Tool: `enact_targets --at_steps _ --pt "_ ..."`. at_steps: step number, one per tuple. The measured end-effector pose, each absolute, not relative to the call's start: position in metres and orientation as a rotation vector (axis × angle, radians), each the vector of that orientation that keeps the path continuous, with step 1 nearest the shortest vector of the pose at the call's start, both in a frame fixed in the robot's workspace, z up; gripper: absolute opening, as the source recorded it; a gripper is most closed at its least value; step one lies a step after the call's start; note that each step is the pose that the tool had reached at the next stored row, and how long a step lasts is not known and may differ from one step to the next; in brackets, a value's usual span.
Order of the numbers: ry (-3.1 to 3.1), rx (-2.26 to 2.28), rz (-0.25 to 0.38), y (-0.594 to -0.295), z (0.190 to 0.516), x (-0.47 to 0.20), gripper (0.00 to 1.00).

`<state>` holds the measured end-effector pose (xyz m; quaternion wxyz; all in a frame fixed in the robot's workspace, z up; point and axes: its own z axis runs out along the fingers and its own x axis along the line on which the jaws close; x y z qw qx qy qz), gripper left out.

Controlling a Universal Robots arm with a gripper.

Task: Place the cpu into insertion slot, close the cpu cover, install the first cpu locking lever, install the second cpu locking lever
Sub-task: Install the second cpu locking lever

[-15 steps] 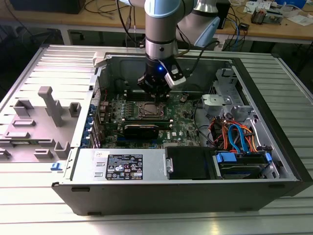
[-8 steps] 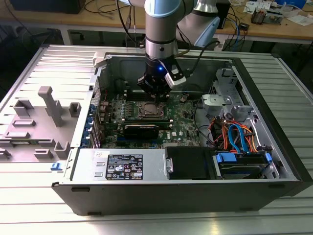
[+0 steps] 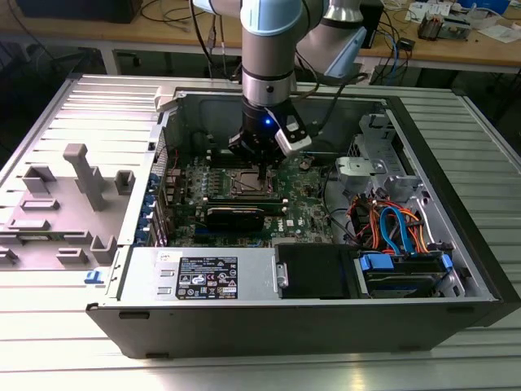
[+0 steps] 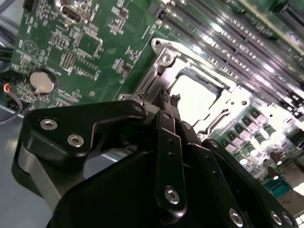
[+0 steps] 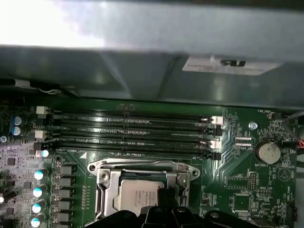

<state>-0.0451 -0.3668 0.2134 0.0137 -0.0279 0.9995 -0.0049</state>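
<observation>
The cpu [image 5: 142, 199] lies flat in the insertion slot [image 3: 247, 184] on the green motherboard, its silvery top showing bright in the second wrist view [image 4: 194, 97]. The cpu cover [image 5: 105, 190] is a silvery frame lying down flat around the chip, with its rim [image 4: 151, 78] beside my fingers. My gripper [image 3: 262, 167] hangs straight down over the socket. Its black fingers [image 4: 164, 123] are pressed together, with the tip [image 4: 171, 97] at the cover's edge next to the chip. Nothing shows between them. The gripper's body [image 5: 166, 209] hides the near part of the socket.
Long black memory slots [image 5: 133, 128] run beside the socket, and a coin battery [image 5: 267, 152] sits off to one side. A black card [image 3: 234, 216], the power supply [image 3: 203, 277] and cable bundles [image 3: 391, 224] fill the open case. A grey fixture plate [image 3: 65, 204] lies at the exterior view's left.
</observation>
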Motion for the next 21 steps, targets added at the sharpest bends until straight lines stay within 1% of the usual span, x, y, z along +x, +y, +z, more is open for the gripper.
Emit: enact_targets --at_steps 7,14,21 --pt "3.113 -0.087 -0.015 -0.369 0.216 -0.045 0.11" --pt "3.113 -0.087 -0.021 -0.379 0.217 -0.045 0.11" --pt "3.113 -0.087 -0.021 -0.379 0.231 -0.045 0.11"
